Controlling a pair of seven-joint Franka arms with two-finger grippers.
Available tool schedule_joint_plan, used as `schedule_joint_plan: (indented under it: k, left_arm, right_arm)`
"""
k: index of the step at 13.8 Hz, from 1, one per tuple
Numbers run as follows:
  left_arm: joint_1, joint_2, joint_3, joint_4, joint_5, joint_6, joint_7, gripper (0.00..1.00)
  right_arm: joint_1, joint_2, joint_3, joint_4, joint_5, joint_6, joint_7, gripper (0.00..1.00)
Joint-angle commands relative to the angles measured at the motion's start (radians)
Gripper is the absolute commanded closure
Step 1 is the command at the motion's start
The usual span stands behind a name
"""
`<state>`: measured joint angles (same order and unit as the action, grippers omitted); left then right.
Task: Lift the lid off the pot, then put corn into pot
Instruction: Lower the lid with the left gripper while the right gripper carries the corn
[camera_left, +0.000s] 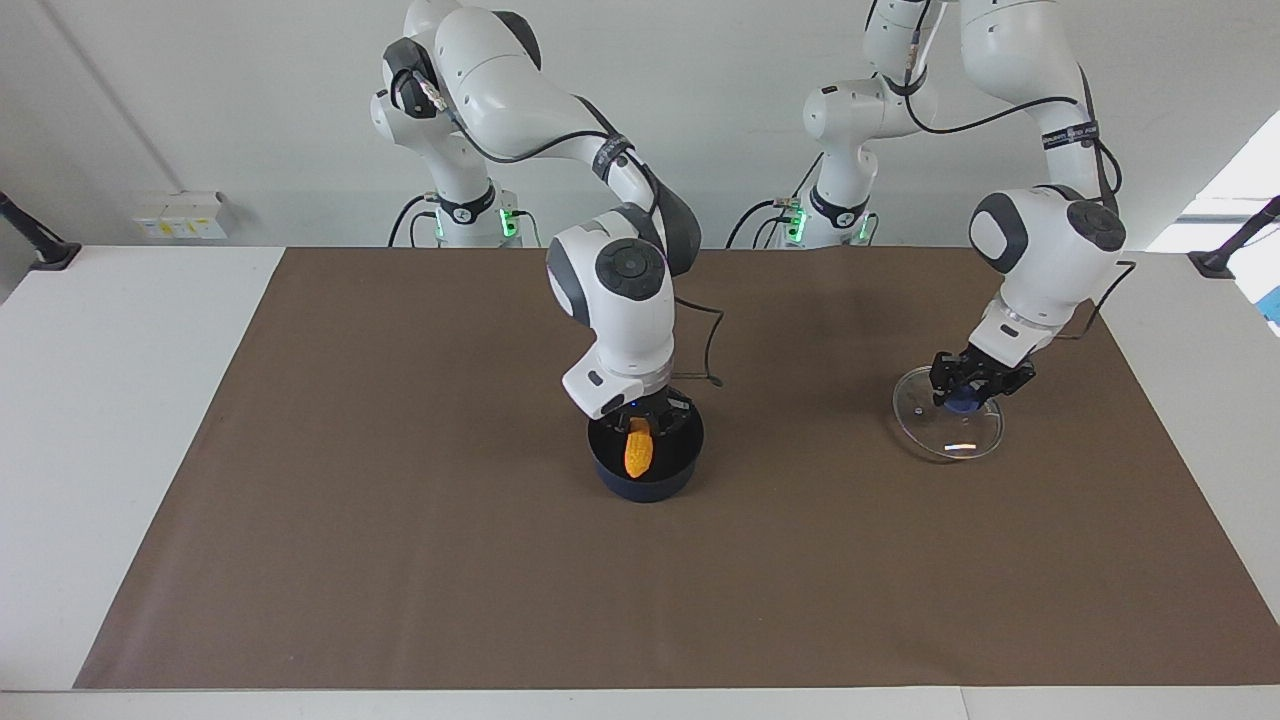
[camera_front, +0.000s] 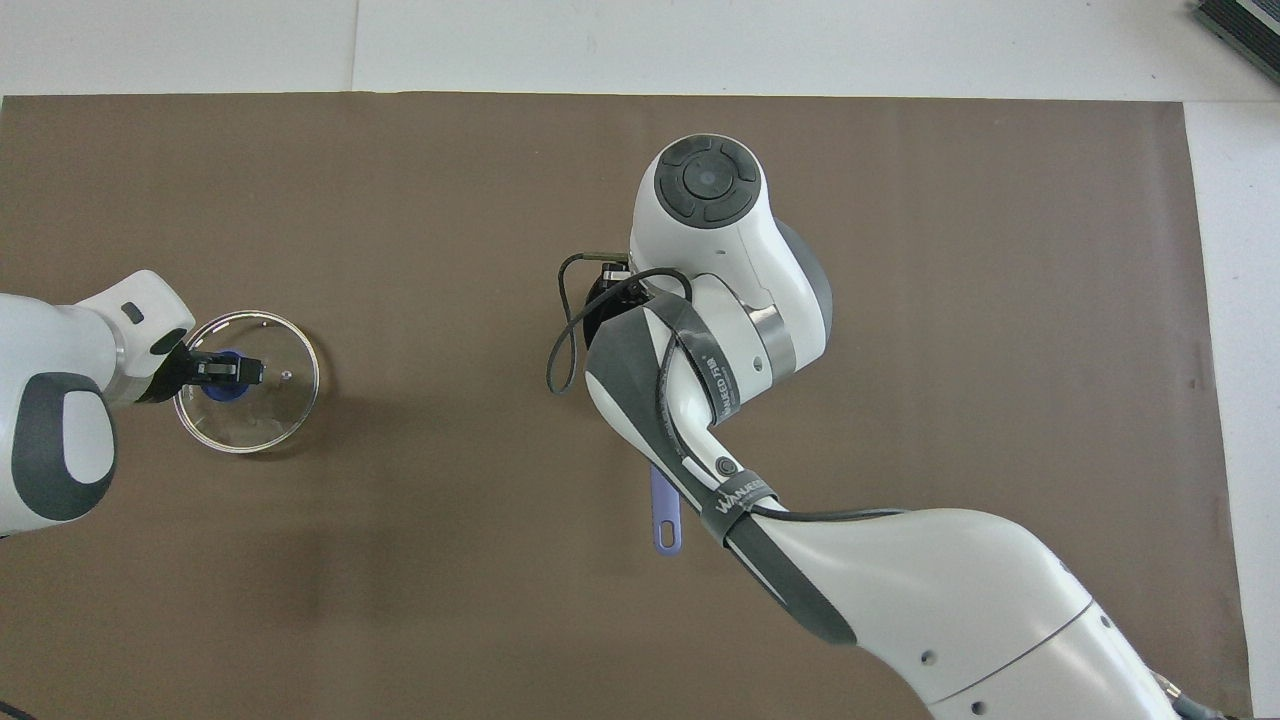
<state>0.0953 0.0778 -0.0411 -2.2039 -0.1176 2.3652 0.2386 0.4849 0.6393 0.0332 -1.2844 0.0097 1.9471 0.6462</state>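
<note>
Bumpy corn (camera_left: 640, 452) in round pot (camera_left: 646, 478); left hand (camera_left: 966, 399) on glass lid (camera_left: 948, 428) — knob.

brown mat (camera_left: 400, 520) on white table (camera_left: 100, 400) | black clamp mounts (camera_left: 40, 250) at both table ends

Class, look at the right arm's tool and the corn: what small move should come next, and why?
Probably open the right tool and let go: the corn already hangs inside the pot, tip down. The lid hangs above the mat, off the pot, with the left tool at its knob.
</note>
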Motion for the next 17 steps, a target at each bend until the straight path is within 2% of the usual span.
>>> schedule_joint_plan:
  k: [1,10,13,14,17]
  left_arm:
    - [0.038,-0.039,-0.011,-0.053,-0.045,0.035,0.033,1.0]
    - [0.046,-0.024,-0.01,-0.053,-0.062,0.046,0.021,1.0]
    - [0.05,0.005,-0.01,-0.048,-0.091,0.058,0.021,1.0]
    - [0.052,0.008,-0.01,-0.042,-0.091,0.057,0.022,0.01]
    - [0.057,0.023,-0.01,-0.005,-0.091,0.039,0.024,0.0]
  right_arm:
    - [-0.005,-0.009,0.01,-0.03,0.012,0.033,0.004,1.0]
    - [0.007,0.002,0.011,-0.067,0.013,0.087,-0.037,1.0]
    - [0.006,0.003,0.011,-0.093,0.013,0.105,-0.042,1.0]
    - [0.003,0.002,0.011,-0.098,0.012,0.105,-0.045,1.0]
    - [0.003,0.002,0.011,-0.113,0.013,0.107,-0.046,1.0]
